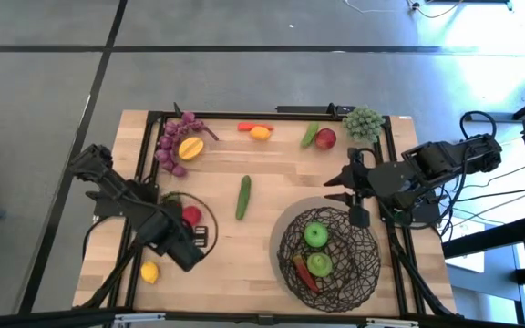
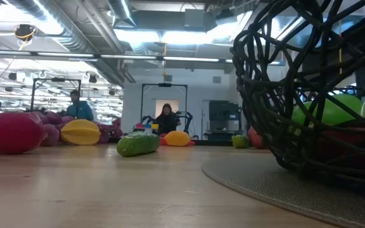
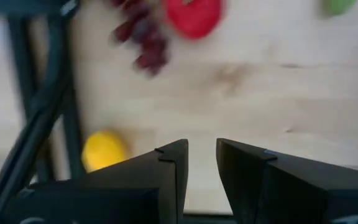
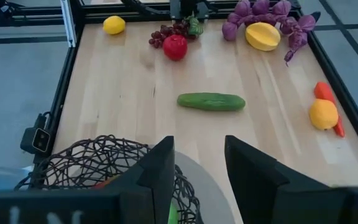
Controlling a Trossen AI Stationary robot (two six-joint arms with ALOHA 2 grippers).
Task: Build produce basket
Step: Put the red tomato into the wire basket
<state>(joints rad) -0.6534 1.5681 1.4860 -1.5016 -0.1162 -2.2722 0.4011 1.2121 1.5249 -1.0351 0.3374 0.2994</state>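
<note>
The dark woven basket stands on a round grey mat at the near right. It holds two green apples, a red chili and an orange piece. It also fills the right of the low view. My left gripper hangs over the near left, slightly open and empty, between a red apple with dark red grapes and a yellow lemon. My right gripper is open and empty just beyond the basket's far rim. It points toward the cucumber.
Along the far edge lie purple grapes, a yellow fruit, a carrot with an orange fruit, a green piece and a red apple, and green grapes. A black frame rail borders the table. People are in the room behind.
</note>
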